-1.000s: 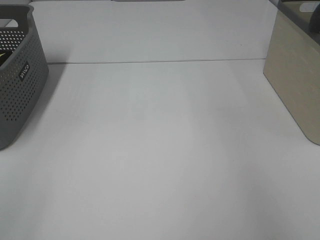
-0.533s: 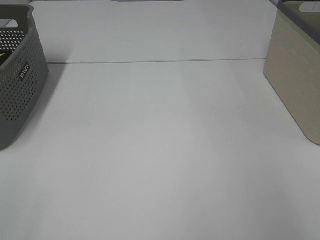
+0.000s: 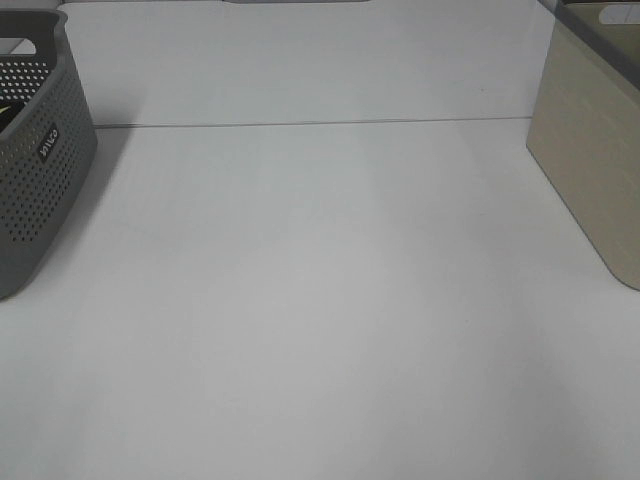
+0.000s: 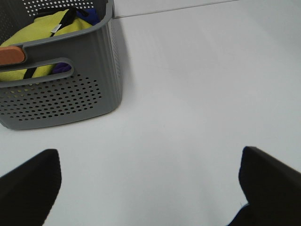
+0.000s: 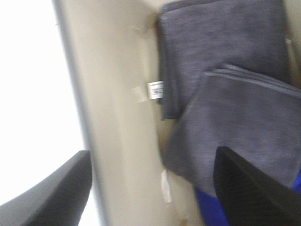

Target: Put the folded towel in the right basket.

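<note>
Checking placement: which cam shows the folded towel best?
Right wrist: the gray folded towel lies inside the right basket, in plain sight. Exterior high shows only that basket's outer wall, no towel; left wrist shows none.

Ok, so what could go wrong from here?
The open right gripper straddles the wall of the beige solid-walled basket; dropping lower might hit the rim. Its inner finger hangs over the grey folded towel, so pulling away carelessly might snag and unfold it.
</note>
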Robot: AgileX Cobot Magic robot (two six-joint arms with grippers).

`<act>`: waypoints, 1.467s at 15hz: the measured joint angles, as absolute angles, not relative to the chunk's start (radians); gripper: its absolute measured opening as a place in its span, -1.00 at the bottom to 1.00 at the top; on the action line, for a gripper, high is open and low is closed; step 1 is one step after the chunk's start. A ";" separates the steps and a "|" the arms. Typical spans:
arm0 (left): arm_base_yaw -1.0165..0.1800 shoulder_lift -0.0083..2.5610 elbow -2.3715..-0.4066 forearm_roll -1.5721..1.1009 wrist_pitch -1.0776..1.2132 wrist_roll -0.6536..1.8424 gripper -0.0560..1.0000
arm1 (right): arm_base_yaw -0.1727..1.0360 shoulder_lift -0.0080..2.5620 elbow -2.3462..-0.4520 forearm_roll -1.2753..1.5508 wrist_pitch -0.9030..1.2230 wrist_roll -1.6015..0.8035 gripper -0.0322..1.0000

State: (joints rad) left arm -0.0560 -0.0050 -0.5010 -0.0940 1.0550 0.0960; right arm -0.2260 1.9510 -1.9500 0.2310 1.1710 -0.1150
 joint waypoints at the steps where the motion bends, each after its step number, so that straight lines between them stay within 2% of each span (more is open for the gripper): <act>1: -0.056 -0.005 -0.501 -0.094 1.055 0.096 0.95 | -0.207 1.943 -1.950 0.227 1.175 -0.115 0.40; 5: -0.056 -0.005 -0.501 -0.094 1.055 0.096 0.95 | -0.025 1.840 -1.943 0.181 1.215 -0.105 0.40; 8: -0.056 -0.005 -0.501 -0.094 1.055 0.096 0.95 | -0.011 1.727 -1.825 0.154 1.215 -0.081 0.40; 11: -0.056 -0.005 -0.501 -0.094 1.055 0.096 0.95 | -0.014 1.556 -1.629 0.106 1.215 -0.065 0.40; 18: -0.056 -0.005 -0.501 -0.094 1.055 0.096 0.95 | -0.014 0.956 -0.934 0.105 1.219 -0.061 0.40; 22: -0.056 -0.005 -0.501 -0.094 1.055 0.096 0.95 | -0.014 0.634 -0.674 0.103 1.221 -0.069 0.40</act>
